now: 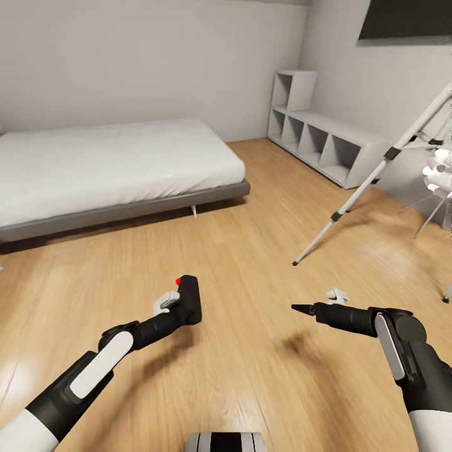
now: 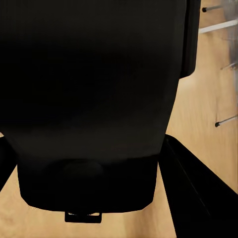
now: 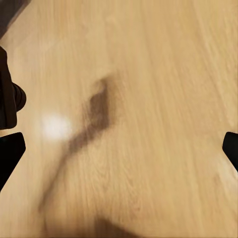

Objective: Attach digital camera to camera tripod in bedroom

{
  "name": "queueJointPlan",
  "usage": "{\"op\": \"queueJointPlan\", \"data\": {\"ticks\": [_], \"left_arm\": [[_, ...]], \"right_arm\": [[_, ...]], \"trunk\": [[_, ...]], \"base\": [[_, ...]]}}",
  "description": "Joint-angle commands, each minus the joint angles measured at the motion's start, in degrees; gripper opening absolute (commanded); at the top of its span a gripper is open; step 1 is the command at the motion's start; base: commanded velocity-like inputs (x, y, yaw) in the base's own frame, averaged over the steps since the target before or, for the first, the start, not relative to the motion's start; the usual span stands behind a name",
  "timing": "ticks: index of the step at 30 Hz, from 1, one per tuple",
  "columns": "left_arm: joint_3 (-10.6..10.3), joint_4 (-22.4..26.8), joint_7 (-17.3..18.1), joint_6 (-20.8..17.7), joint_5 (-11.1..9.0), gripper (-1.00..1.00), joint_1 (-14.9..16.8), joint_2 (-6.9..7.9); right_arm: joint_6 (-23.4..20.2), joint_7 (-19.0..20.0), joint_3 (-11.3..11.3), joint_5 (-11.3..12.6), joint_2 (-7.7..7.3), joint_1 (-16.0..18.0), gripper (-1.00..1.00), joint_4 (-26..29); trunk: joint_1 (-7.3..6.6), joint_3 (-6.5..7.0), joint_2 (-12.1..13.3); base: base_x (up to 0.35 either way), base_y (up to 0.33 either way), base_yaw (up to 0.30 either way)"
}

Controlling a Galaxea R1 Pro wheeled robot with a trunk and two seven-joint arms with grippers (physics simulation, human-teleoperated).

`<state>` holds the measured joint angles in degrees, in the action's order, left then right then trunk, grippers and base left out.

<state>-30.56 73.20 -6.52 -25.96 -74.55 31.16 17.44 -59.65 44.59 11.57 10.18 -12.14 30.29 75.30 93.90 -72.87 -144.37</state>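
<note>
My left gripper (image 1: 181,314) is shut on the digital camera (image 1: 191,296), a small black box with a red dot on top, held low over the wood floor. In the left wrist view the camera (image 2: 94,99) sits between dark fingers (image 2: 198,198). The camera tripod (image 1: 376,177) stands at the right, its silver-white legs slanting down to black feet; thin legs of it (image 2: 218,25) also show past the camera. My right gripper (image 1: 302,308) hovers over the floor, left of the tripod's nearest foot. Its fingertips (image 3: 10,153) stand wide apart, open and empty.
A low grey platform bed (image 1: 113,216) with a white mattress lies at the back left. A white cube shelf (image 1: 326,138) lines the right wall under a dark-framed panel (image 1: 408,19). Bare wood floor (image 1: 251,376) stretches between me and the tripod.
</note>
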Motion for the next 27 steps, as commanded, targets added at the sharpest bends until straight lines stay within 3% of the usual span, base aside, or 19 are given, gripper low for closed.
{"op": "queueJointPlan", "data": {"ticks": [1, 27], "left_arm": [[-0.1, 0.1, -0.4, -0.1, -0.5, -1.0, 0.0, 0.02], [-0.6, -0.2, -0.4, -0.1, -0.5, -1.0, 0.0, -0.04]], "right_arm": [[-0.4, 0.1, 0.0, 0.1, 0.0, 0.0, 1.0, 0.0], [-0.4, 0.1, 0.0, 0.1, 0.18, 0.0, 1.0, 0.0]], "trunk": [[-0.03, 0.18, 0.0], [-0.7, 5.94, 0.3]], "base": [[0.0, 0.0, 0.0], [0.0, 0.0, 0.0]]}}
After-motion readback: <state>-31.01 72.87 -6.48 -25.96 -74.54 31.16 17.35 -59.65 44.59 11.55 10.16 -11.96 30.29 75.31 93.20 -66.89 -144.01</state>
